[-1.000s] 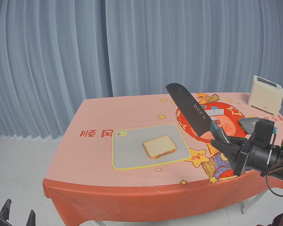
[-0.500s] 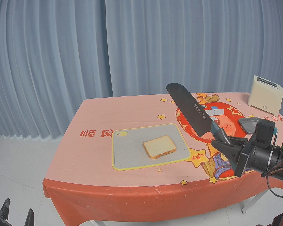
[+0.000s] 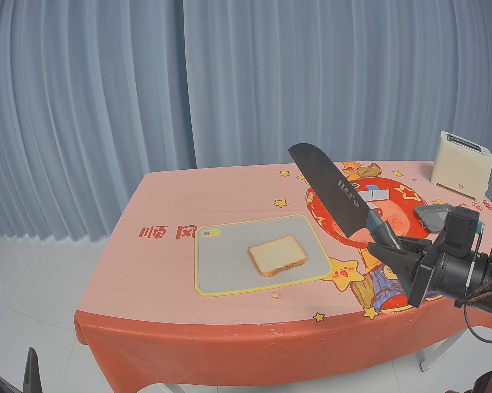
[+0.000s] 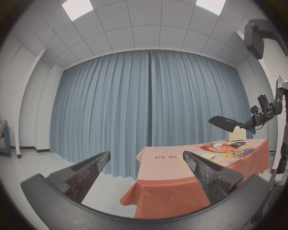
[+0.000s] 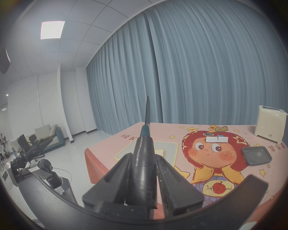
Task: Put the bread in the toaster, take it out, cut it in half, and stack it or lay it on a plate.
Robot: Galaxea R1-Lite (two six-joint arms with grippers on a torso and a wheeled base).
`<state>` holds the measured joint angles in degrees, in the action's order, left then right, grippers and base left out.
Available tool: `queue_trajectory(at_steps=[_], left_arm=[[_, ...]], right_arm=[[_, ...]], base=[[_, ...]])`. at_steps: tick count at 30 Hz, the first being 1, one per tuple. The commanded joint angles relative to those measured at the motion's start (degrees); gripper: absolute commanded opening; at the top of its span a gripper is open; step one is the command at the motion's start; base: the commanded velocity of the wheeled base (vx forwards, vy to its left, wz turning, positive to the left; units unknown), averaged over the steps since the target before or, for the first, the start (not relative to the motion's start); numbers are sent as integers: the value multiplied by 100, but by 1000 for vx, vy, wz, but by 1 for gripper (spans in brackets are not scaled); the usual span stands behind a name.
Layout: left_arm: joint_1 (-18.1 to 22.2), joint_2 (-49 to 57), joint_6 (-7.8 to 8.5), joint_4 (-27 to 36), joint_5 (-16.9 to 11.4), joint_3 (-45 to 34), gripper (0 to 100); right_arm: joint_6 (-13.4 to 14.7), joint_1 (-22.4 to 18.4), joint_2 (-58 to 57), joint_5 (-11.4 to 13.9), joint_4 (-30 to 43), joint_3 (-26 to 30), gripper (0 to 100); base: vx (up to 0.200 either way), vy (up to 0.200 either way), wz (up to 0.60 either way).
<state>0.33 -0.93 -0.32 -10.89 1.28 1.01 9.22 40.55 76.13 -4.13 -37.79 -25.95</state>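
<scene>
Left gripper (image 4: 146,157) is cut off at the head view's corner, jaws wide open and empty; right gripper (image 3: 386,241) jaws clamp the knife (image 3: 329,188) handle; bread (image 3: 277,255), a whole pale slice, lies flat on the board (image 3: 222,260).

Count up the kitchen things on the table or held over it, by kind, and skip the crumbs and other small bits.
Bread slice: 1
Cutting board: 1
Knife: 1
Toaster: 1
Grey tray: 1
Total: 5
</scene>
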Motion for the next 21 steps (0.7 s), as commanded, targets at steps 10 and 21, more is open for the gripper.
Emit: queue_trajectory(at_steps=[10,21], left_arm=[[2,93,40,-230,13,-101,100],[2,93,137,-379,-198,-31,100]], right_arm=[[1,6,-90,-9,9,-6,0],[1,15,-107,-9,9,-15,0]], base=[[0,0,0],[0,0,0]])
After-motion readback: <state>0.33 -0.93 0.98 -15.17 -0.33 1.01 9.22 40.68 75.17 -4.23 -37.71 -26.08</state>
